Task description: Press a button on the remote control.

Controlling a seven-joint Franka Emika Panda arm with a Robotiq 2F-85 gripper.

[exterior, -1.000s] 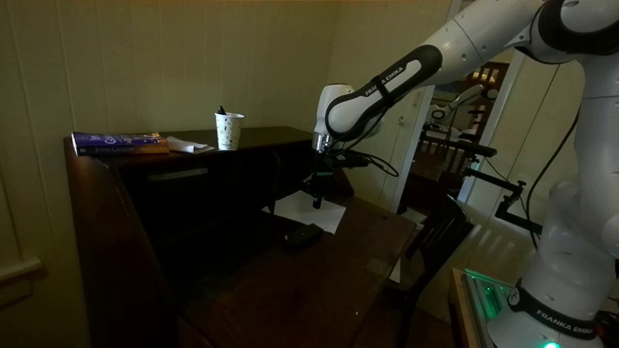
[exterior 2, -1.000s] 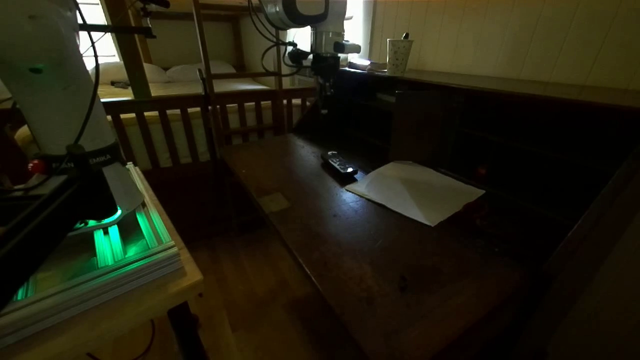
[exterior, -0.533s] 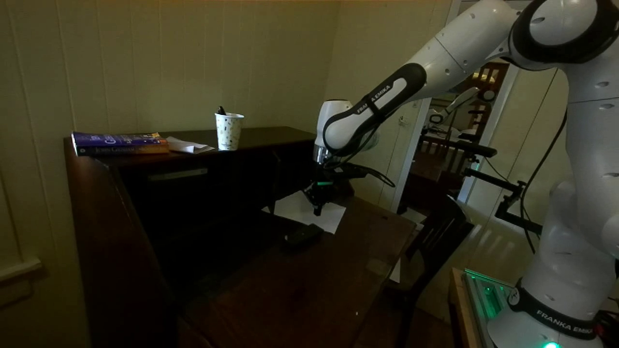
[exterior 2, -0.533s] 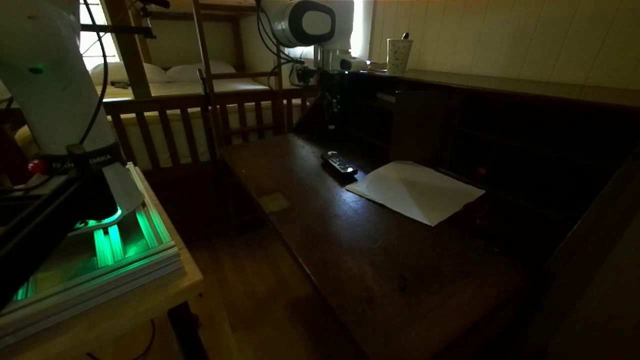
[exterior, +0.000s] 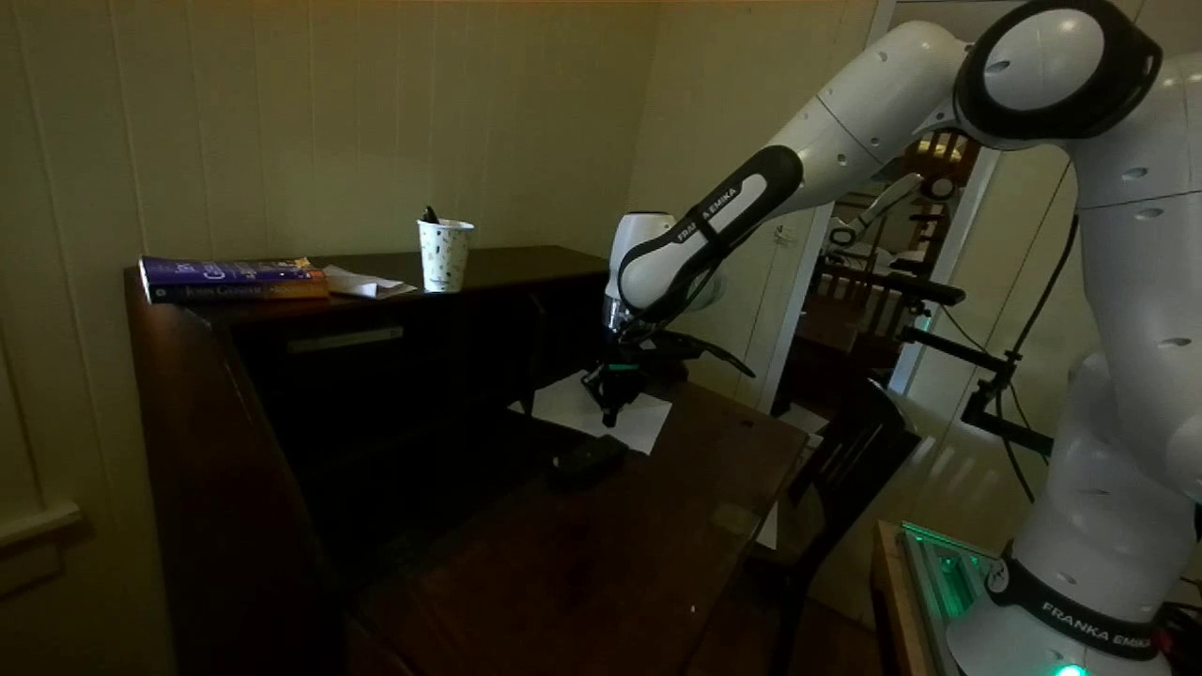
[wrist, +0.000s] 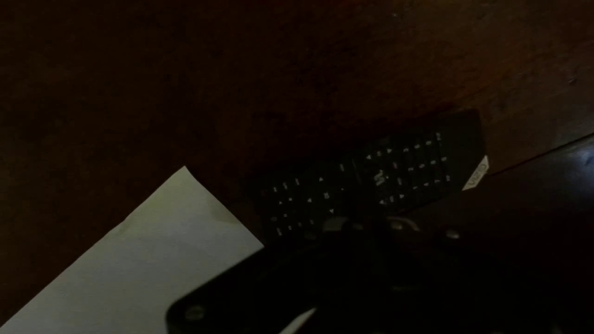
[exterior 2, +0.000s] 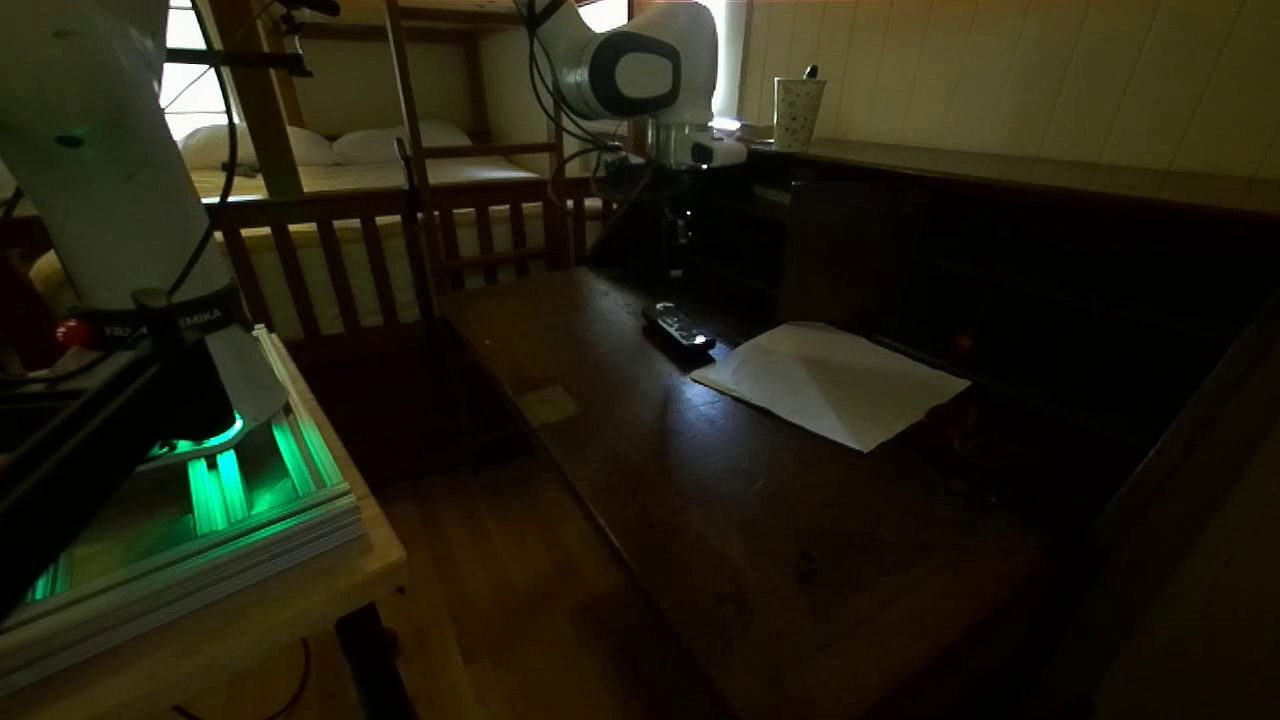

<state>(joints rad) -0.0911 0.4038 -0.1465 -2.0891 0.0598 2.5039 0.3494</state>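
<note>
The remote control is a black oblong with rows of small white-marked buttons. It lies flat on the dark wooden desk and shows in both exterior views and in the wrist view. My gripper points down with its fingertips together and nothing visible between them. In an exterior view the gripper's tip is above the remote's far end, with a gap. In the wrist view the dark fingers overlap the middle of the remote and hide part of its lower edge.
A white paper sheet lies on the desk beside the remote. The desk's raised shelf bears a white cup with a dark object in it and a book. A dark chair stands at the desk's edge.
My gripper has come down toward the desk and nearer to the remote control. The remote and the paper have not moved.
</note>
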